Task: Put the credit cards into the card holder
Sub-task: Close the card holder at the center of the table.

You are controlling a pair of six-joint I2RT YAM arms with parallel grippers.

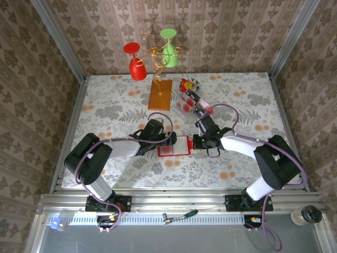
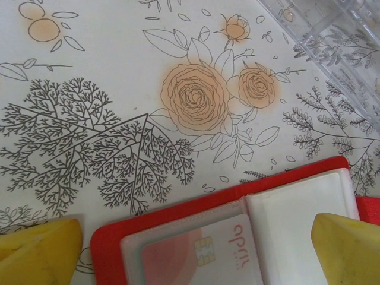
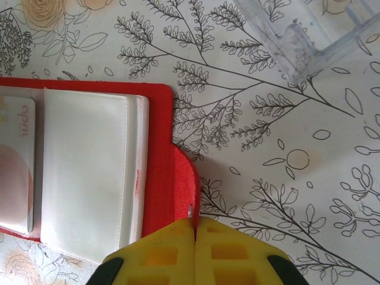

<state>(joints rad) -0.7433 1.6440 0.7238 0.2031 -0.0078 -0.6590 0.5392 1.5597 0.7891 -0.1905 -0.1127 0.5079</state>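
The red card holder (image 1: 174, 146) lies open on the floral cloth between both arms. One whitish-pink credit card (image 2: 199, 255) with a gold chip sits inside its left clear pocket (image 3: 15, 172). My left gripper (image 2: 196, 240) is open, its yellow fingers (image 2: 41, 249) either side of the holder's left half (image 2: 178, 214). Shut on the holder's red closing tab (image 3: 185, 190) at its right edge is my right gripper (image 3: 195, 225). More credit cards (image 1: 190, 104) stand in a clear tray behind.
The clear plastic tray (image 2: 338, 35) (image 3: 297, 41) lies just beyond the holder. An orange-brown wooden slab (image 1: 160, 95) with a gold wire stand holding a red and a green cup is at the back. A small red-and-yellow wrapper (image 1: 187, 84) lies beside it.
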